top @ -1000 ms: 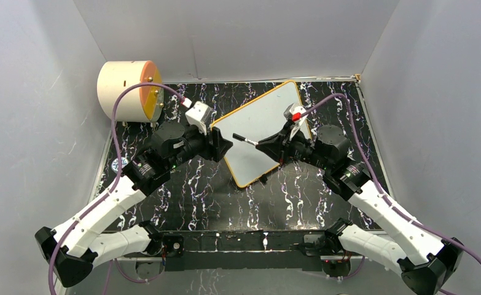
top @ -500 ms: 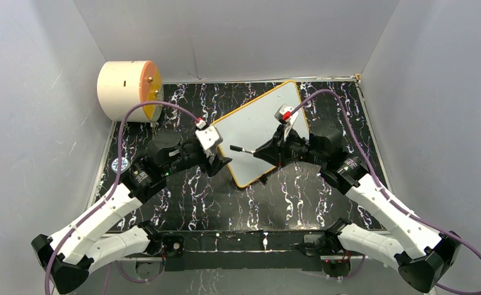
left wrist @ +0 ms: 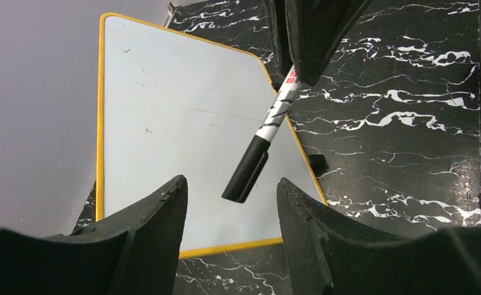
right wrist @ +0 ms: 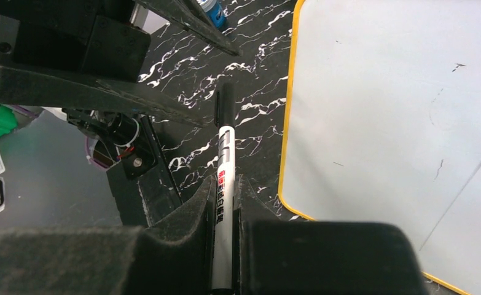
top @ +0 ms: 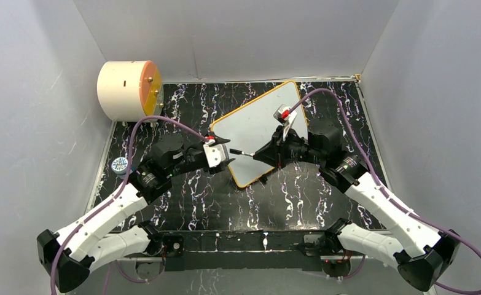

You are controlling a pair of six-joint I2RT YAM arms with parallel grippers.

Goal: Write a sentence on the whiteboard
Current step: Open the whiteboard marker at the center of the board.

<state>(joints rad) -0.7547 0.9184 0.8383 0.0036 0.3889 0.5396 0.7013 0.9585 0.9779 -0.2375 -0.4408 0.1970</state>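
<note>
The capped marker (left wrist: 273, 118) pointed into the gap between the spread left fingers (left wrist: 158, 215); bare bench (top: 207, 198) lay nearer, a cylinder (top: 124, 89) stood far left.

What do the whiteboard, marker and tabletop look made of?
The whiteboard: smooth white face with faint smudges, likely coated board; thin orange-yellow frame, probably plastic. The marker: printed white barrel, matte black cap, looks like hard plastic. The tabletop: black with white marble veining, flat and even, perhaps printed laminate, not certain.
</note>
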